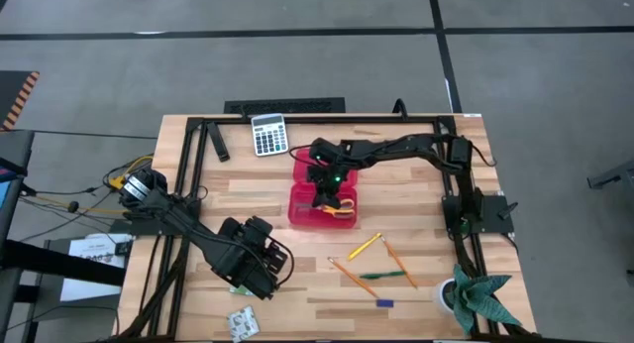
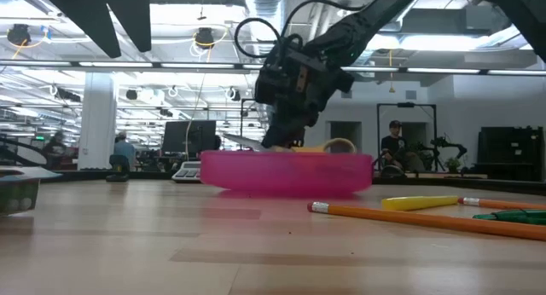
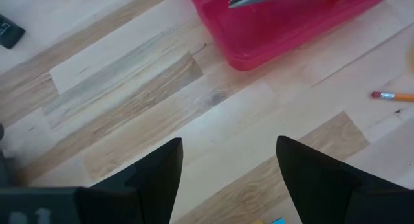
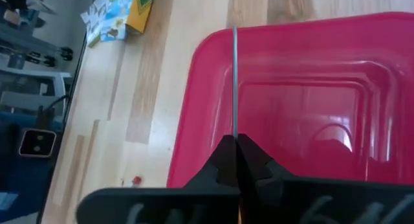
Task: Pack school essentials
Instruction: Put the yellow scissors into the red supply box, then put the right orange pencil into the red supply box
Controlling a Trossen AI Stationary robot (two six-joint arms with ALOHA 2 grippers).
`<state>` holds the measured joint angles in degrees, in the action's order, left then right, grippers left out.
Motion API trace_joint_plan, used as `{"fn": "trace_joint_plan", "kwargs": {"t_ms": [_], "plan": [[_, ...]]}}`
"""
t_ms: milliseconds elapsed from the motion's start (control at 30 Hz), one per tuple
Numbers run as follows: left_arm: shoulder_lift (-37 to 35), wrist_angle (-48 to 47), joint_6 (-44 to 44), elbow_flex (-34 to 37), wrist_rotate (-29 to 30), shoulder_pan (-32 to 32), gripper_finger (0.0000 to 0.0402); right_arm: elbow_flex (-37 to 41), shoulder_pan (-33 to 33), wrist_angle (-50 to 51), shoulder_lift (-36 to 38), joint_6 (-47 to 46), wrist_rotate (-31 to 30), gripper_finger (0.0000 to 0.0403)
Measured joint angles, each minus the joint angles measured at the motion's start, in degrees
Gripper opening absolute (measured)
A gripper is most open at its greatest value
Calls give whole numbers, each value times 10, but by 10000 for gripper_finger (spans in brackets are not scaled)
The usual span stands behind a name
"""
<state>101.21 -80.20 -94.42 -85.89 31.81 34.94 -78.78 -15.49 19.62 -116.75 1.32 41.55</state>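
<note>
Your right claw (image 1: pixel 327 196) is clamped on the scissors (image 1: pixel 340 211), which lie low over the red case (image 1: pixel 297 209) mid-worktop; blades run straight out from the fingers toward the left, handles to the right. Your left claw (image 1: pixel 265 272) waits spread, near-left.

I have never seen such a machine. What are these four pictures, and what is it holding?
Two robot arms work at a wooden table. One picture looks down from above, one looks level across the table, and two come from cameras on the arms' wrists. The right gripper is shut on the scissors, holding them over the red case. The left gripper waits open near the table's front. Pencils, a calculator and a printed packet lie around.
</note>
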Motion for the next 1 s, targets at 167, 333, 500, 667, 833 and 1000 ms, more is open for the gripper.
{"fn": "trace_joint_plan", "kwargs": {"t_ms": [167, 333, 500, 667, 833, 1000], "plan": [[0, -1, 1, 0, 0, 0, 243, 4, 14, 19, -19, 16, -22, 0], [0, -5, 1, 0, 0, 0, 243, 4, 23, 21, -27, 26, -27, 7], [0, -6, 2, 0, 0, 0, 243, 4, 23, 24, -27, 35, -49, 17], [0, -6, 3, 0, 0, 0, 243, 4, 24, 33, -27, 30, -61, 30], [0, -6, 3, 0, 0, 0, 243, 4, 31, 33, -27, 32, -76, 69], [0, -6, 4, 0, 0, 0, 243, 2, 33, 31, -26, 32, -76, 130]]}}
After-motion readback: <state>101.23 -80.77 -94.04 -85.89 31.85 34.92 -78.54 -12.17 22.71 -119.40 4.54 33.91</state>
